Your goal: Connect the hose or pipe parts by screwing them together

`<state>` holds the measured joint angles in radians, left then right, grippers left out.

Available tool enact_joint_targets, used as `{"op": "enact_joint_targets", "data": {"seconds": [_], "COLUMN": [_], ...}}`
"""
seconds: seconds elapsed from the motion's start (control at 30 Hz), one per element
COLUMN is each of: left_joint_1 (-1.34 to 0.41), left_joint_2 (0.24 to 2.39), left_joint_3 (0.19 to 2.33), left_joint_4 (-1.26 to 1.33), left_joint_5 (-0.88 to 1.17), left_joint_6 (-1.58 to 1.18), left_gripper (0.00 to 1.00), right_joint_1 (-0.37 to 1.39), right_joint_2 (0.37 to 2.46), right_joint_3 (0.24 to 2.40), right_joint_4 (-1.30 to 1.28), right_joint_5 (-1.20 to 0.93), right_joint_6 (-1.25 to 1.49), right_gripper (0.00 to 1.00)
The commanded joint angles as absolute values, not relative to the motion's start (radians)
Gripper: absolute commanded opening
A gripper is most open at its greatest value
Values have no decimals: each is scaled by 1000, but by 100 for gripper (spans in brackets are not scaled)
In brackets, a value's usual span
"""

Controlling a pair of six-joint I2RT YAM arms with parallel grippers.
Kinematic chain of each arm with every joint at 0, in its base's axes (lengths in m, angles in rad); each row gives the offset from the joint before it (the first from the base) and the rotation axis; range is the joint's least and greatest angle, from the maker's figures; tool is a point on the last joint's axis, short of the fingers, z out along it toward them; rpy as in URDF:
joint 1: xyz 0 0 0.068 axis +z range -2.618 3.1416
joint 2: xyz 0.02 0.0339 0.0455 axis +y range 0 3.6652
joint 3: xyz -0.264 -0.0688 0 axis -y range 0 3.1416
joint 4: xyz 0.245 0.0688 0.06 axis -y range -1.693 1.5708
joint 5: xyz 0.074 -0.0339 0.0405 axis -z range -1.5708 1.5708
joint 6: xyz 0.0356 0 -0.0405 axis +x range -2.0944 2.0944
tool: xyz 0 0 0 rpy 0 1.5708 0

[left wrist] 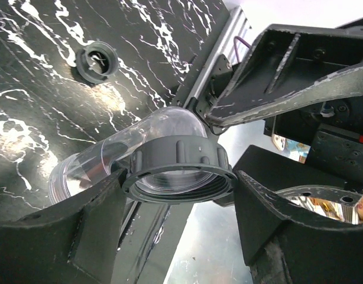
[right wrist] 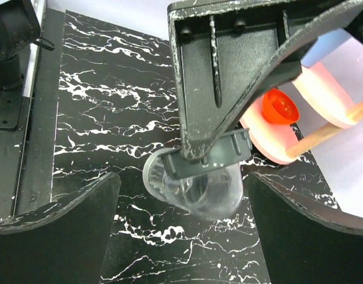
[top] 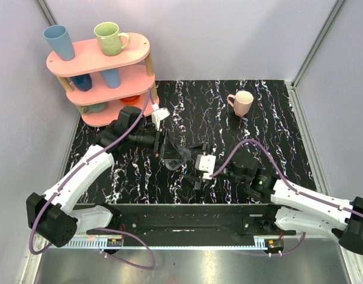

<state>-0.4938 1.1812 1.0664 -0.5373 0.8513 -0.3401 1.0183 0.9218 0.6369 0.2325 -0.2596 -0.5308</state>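
My left gripper [left wrist: 180, 183] is shut on a short clear tube [left wrist: 110, 157] by its grey threaded collar [left wrist: 178, 160], which sits tight between both fingers, above the table. A small dark ring-shaped fitting [left wrist: 97, 61] lies by itself on the black marbled tabletop beyond it. In the top view the left gripper [top: 168, 154] holds the tube [top: 180, 155] at mid-table. The right gripper [top: 193, 165] stands right beside it. In the right wrist view the right gripper [right wrist: 181, 236] is open wide with nothing in it. The tube [right wrist: 205, 189] hangs just beyond its fingers, under a left finger [right wrist: 229, 71].
A pink three-tier shelf [top: 99, 56] with several cups stands at the back left, its orange cup [right wrist: 280, 106] showing past the tube. A pink mug [top: 242, 102] stands at the back right. Purple cables [top: 252, 145] loop over both arms. The metal rail [top: 187, 222] runs along the near edge.
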Motion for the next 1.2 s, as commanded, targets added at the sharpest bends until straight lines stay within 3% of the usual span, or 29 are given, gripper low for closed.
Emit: {"op": "enact_joint_targets", "data": {"seconds": [0.0,0.37,0.5,0.8,0.93,1.07,1.1,1.17], "left_joint_1": [-515,-529,-529,-529,-529,-529,-529,-529], "left_joint_2": [1170,1160,1160,1177,1183,1183,1183,1183], "left_joint_3": [1117,1104,1109,1103,1101,1108,1111,1121], "left_joint_4": [-517,-512,-514,-522,-525,-526,-525,-528], "left_joint_5": [954,979,986,1002,1009,1008,997,976], "left_joint_6": [-318,-301,-299,-298,-295,-295,-298,-310], "left_gripper": [0,0,0,0,0,0,6,32], "right_joint_1": [1015,1015,1015,1015,1015,1015,1015,1015], "right_joint_2": [951,1012,1012,1031,1038,1052,1055,1058], "right_joint_3": [716,733,733,747,753,759,759,755], "right_joint_4": [245,278,273,239,238,236,236,238], "right_joint_5": [-344,-324,-337,-364,-373,-380,-379,-377], "right_joint_6": [-609,-604,-603,-620,-620,-618,-617,-617], "right_gripper": [96,90,76,79,75,45,36,33]}}
